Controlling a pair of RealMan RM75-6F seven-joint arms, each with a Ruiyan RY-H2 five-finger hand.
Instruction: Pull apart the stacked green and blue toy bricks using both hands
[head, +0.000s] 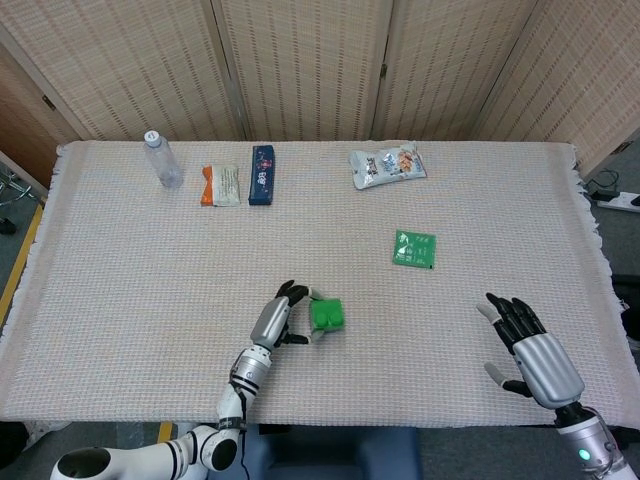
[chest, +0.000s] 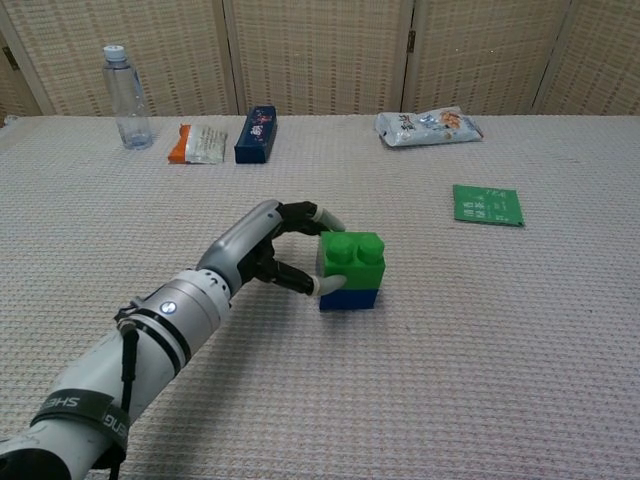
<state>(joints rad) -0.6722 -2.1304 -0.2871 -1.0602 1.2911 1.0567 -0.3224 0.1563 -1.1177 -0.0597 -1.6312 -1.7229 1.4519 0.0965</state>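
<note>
Left hand clamps green brick; blue brick under it, partly hidden. Right hand, fingers apart, empty, head view only.

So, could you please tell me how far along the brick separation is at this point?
Nothing is separated yet: the green brick sits stacked on the blue brick on the table. In hand: the left hand has its fingers against the stack's left side, apparently gripping it. Left to do: bring in the right hand, which hovers open far to the right, and pull the bricks apart.
</note>
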